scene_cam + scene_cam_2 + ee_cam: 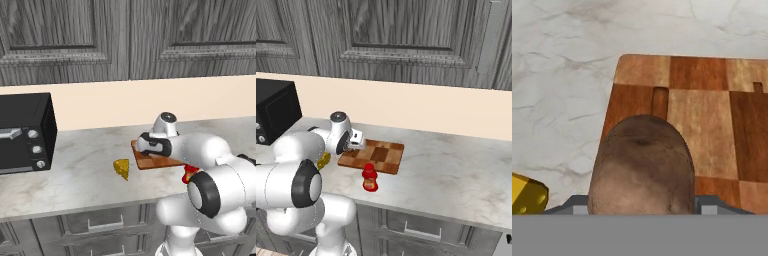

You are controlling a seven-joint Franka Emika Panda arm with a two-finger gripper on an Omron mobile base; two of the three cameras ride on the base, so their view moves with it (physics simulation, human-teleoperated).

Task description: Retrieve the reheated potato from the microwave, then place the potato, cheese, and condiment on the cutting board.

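Note:
My gripper (642,206) is shut on the potato (642,165), a brown-grey lump held just above the left part of the checkered cutting board (712,100). From the right base view the hand (350,142) hangs over the board's (383,156) left end. The yellow cheese (121,168) wedge lies on the counter left of the board (150,162) and shows at the hand view's lower left as cheese (527,195). The red condiment (370,178) bottle stands upright on the counter in front of the board. The microwave is out of view.
A black toaster oven (22,132) with knobs stands at the counter's left end. Marble counter (456,170) stretches bare to the right of the board. Grey wall cabinets hang above, and drawers (100,225) run below the counter's front edge.

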